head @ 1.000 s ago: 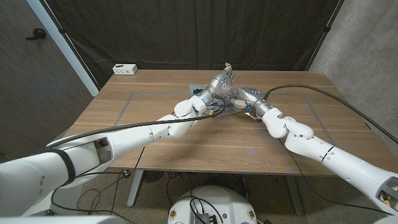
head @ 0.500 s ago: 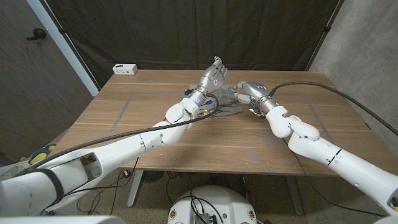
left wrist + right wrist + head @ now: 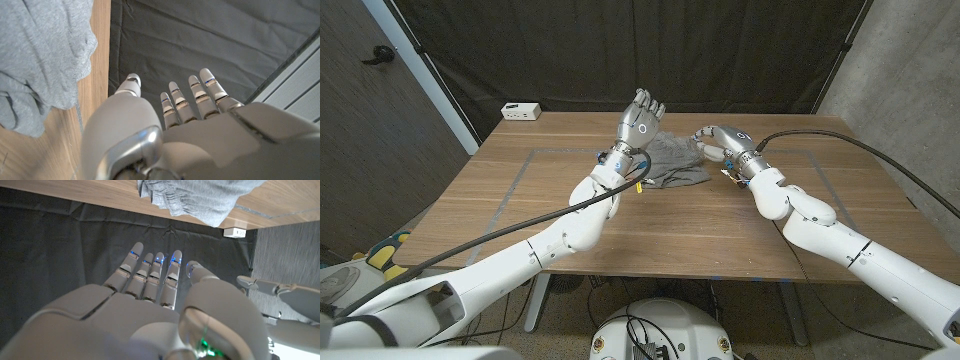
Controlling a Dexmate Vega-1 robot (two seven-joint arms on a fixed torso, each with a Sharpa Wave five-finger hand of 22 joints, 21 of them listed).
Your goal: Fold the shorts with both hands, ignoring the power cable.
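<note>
Head view: both hands have lifted off the shorts [image 3: 672, 160], which lie bunched at the table's [image 3: 570, 220] twelve o'clock. Left hand [image 3: 640, 118] is raised, spread, empty; right hand [image 3: 718, 142], at the shorts' three o'clock, loosely spread, empty. Probably that fold is released.

head cam high, looks down over both arms at the wooden table [image 3: 620, 225]. each wrist cam sits close behind its own hand, view turned, facing the dark curtain [image 3: 200, 40]. all three share the grey shorts [image 3: 670, 160].
</note>
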